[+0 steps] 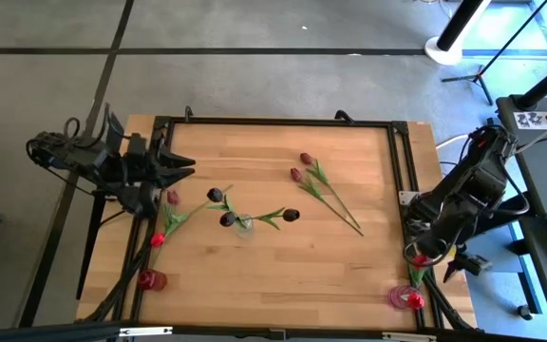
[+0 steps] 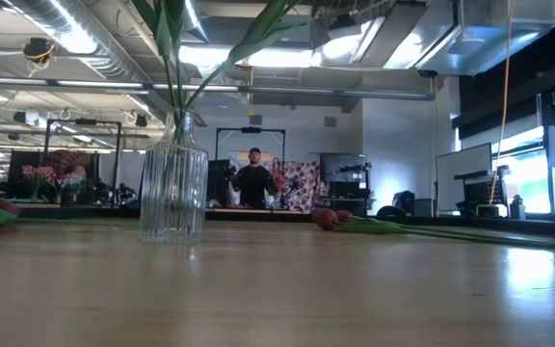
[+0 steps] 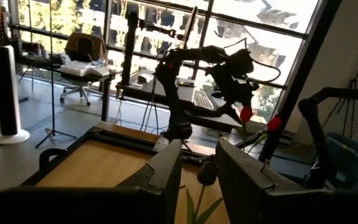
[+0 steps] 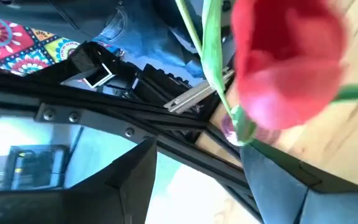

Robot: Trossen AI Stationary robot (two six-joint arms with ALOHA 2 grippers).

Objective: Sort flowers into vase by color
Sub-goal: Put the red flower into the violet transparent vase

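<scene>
The right gripper [image 1: 432,255] sits at the right edge of the table [image 1: 283,256], near the front corner; its arm bends in from the right side and tips down; its two dark fingers [image 4: 129,180] are apart, and a bright red tulip [image 4: 288,62] with a thin green stem is right in front of them, but I cannot tell if they pinch it; just below, at the front right corner, a pink vase [image 1: 405,297] holds a red flower [image 1: 414,301]. The left gripper [image 1: 180,166] is over the left side of the table, held level and pointing toward the middle; its fingers [image 3: 166,171] are slightly open with nothing between them. In the middle a clear glass vase [image 2: 173,188] holds three dark tulips [image 1: 216,195]; two mauve tulips [image 1: 301,167] lie on the wood to its right; two red tulips [image 1: 163,223] lie near the left edge; a red vase [image 1: 151,279] stands at the front left.
</scene>
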